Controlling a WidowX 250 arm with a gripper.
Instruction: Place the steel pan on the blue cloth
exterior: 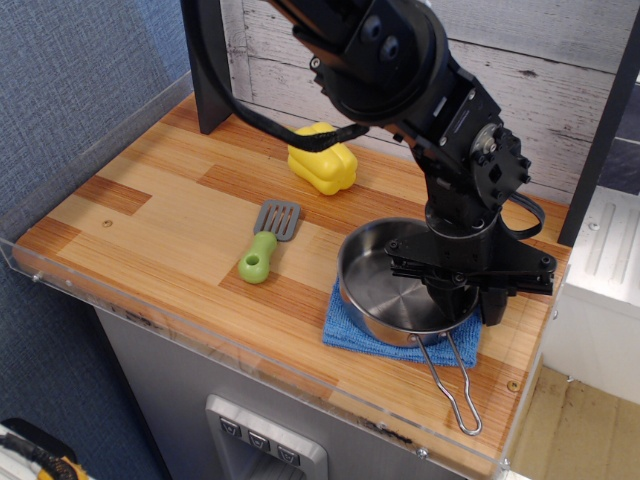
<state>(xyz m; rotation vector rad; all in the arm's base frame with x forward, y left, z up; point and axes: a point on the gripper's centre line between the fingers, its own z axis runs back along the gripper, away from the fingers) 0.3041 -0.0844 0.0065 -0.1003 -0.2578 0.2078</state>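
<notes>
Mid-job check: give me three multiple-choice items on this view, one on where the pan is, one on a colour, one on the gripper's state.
1. Where is the steel pan?
A. on the blue cloth
B. beside the yellow pepper
C. on the floor

2. What colour is the handle of the spatula?
A. red
B. green
C. black

3. What is the gripper doing?
A. hanging far above the wooden counter
B. holding the spatula
C. down at the pan's right rim

Answers:
1 A, blue cloth shows under the pan's near side.
2 B, the handle is lime green below a grey blade.
3 C, the fingers sit at the pan's rim; whether they clamp it is not clear.
</notes>
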